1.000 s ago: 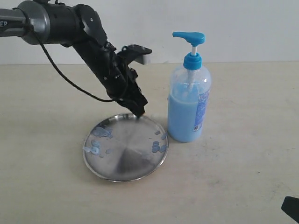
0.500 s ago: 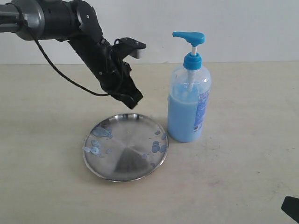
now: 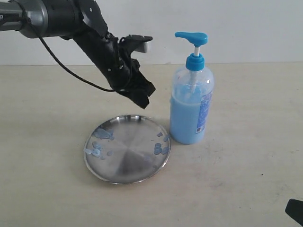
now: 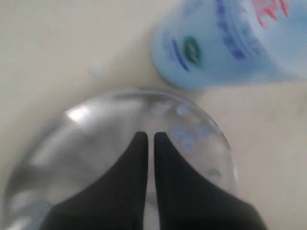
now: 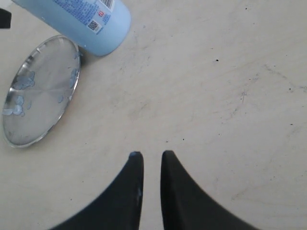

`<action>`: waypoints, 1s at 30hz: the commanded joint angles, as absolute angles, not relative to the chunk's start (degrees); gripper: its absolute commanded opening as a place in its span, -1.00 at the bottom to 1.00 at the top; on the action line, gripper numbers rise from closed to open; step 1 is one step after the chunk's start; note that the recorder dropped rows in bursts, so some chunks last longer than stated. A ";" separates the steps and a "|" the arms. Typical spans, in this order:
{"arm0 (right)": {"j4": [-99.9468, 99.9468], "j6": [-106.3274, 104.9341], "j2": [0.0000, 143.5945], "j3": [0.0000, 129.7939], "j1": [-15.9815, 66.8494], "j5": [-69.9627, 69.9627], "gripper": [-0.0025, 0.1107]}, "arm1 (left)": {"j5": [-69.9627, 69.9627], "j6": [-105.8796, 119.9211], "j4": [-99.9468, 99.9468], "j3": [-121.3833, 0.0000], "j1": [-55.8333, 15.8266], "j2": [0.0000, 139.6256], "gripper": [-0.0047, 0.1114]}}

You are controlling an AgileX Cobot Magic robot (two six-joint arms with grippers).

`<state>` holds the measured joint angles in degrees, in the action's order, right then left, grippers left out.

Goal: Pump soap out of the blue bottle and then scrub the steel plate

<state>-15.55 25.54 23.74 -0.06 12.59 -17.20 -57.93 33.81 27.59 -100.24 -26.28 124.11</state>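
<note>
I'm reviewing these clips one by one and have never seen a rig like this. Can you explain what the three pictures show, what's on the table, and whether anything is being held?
This is a robot with two arms, each ending in two-fingered jaws. The wide picture comes from a camera off the arms. In it the black left arm hangs over the far edge of the steel plate, apparently not touching it. The other two pictures come from cameras on the wrists, each looking past that arm's jaws. On the beige table a blue bottle with a pump head stands beside the plate, well over half full of light blue soap. The plate carries blue droplets. The right arm shows only as a dark corner at the wide picture's lower right. Both pairs of jaws are nearly together and hold nothing.
</note>
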 commanded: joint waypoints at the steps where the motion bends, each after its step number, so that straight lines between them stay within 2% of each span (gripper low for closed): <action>1: -15.56 25.01 24.03 0.00 12.53 -16.96 -0.91 | -69.96 33.49 26.41 -98.89 -26.54 123.78 -0.84; 5: -15.56 25.01 24.03 0.00 12.53 -16.96 -0.91 | -69.96 24.79 3.30 -97.92 -26.43 123.36 -0.84; 7: -15.56 25.01 24.03 0.00 12.53 -16.96 -0.91 | -62.77 19.57 -3.27 -97.92 -26.31 123.63 -0.84; 9: -15.56 25.01 24.03 0.00 12.53 -16.96 -0.91 | -55.96 25.05 4.82 -97.92 -26.31 124.88 -0.84; 12: -15.56 25.01 24.03 0.00 12.53 -16.96 -0.91 | -66.41 37.03 22.28 -97.92 -26.54 128.27 -0.84; 17: -15.56 25.01 24.03 0.00 12.53 -16.96 -0.91 | -69.96 36.22 25.34 -96.87 -26.57 129.97 -0.84; 20: -15.56 25.01 24.03 0.00 12.53 -16.96 -0.91 | -69.96 36.22 23.90 -95.44 -26.46 128.74 -0.84; 25: -15.56 25.01 24.03 0.00 12.53 -16.96 -0.91 | -69.96 27.42 7.54 -95.04 -26.35 126.05 -0.84; 30: -15.56 25.01 24.03 0.00 12.53 -16.96 -0.91 | -67.94 20.25 0.86 -95.04 -26.25 126.16 -0.84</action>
<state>-15.67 25.54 23.74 -0.06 12.59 -17.20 -69.73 23.79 3.64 -95.27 -26.32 126.32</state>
